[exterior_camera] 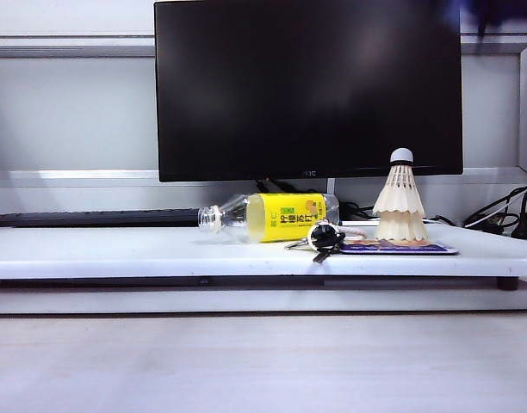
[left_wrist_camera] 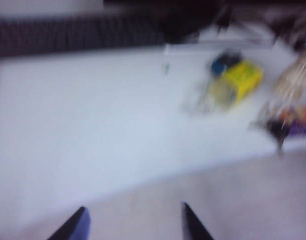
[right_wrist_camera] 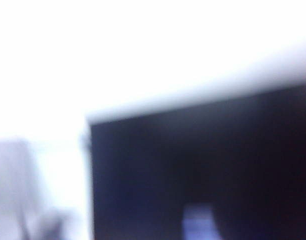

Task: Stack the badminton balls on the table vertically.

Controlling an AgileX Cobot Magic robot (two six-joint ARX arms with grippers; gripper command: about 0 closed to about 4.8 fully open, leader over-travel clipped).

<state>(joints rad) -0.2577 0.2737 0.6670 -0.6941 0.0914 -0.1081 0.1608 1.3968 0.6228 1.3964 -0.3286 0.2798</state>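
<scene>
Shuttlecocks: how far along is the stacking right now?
Looks done: the shuttlecocks stand nested upright on the card on the table. Nothing in hand: the left gripper hangs open over the front edge; the right gripper is open up by the monitor. Left: apparently only retracting.

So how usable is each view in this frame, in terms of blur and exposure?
Exterior view: sharp and evenly lit; stacked badminton balls, bottle and table all read clearly. Left wrist view: motion-blurred; the left gripper has its fingers apart, and the bottle is a yellow smear. Right wrist view: blurred and largely blown out to white above the dark monitor; the right gripper's fingertips show at the bottom edge.
</scene>
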